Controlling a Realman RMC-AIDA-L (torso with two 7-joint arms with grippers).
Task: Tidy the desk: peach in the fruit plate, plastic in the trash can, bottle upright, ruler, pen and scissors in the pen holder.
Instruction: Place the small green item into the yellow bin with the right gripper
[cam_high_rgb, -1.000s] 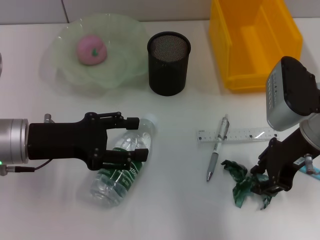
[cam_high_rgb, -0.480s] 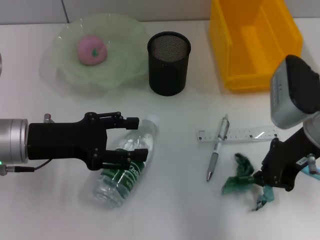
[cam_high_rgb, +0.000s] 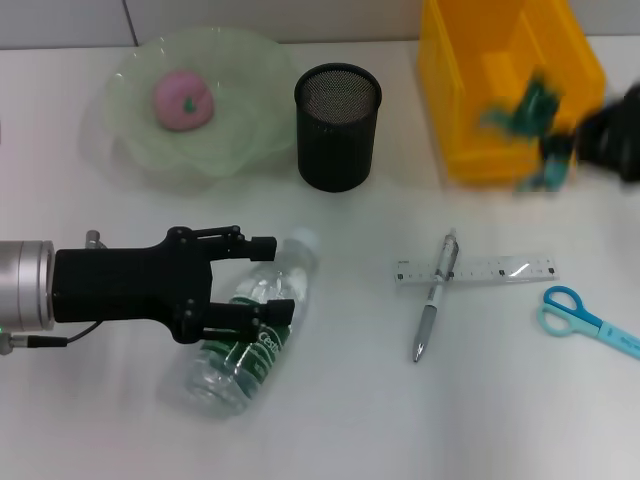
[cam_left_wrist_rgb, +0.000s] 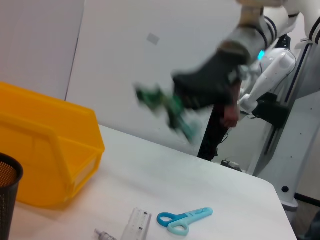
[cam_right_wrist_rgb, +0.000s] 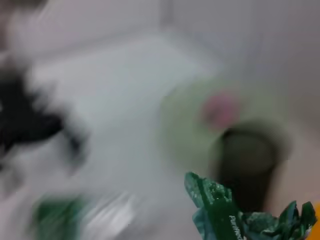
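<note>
The green plastic wrapper (cam_high_rgb: 530, 108) hangs blurred above the yellow trash can (cam_high_rgb: 470, 90), with my right gripper (cam_high_rgb: 580, 140) shut on it; the left wrist view shows the same plastic (cam_left_wrist_rgb: 165, 102) in the air. A clear bottle (cam_high_rgb: 245, 340) lies on its side, and my left gripper (cam_high_rgb: 272, 277) is open with both fingers above it. The pink peach (cam_high_rgb: 182, 98) sits in the green fruit plate (cam_high_rgb: 250, 120). The ruler (cam_high_rgb: 475, 270), with the pen (cam_high_rgb: 433, 300) lying across it, and the blue scissors (cam_high_rgb: 585, 320) lie on the table. The black mesh pen holder (cam_high_rgb: 338, 125) stands upright.
The white wall runs just behind the plate and the trash can. The scissors stop short of the table's right edge. Bare table lies between the bottle and the pen.
My right gripper has lifted the plastic off the table and swung it up and back over the yellow trash can, uncovering the scissors. The bottle has shifted slightly; the left gripper has barely moved.
</note>
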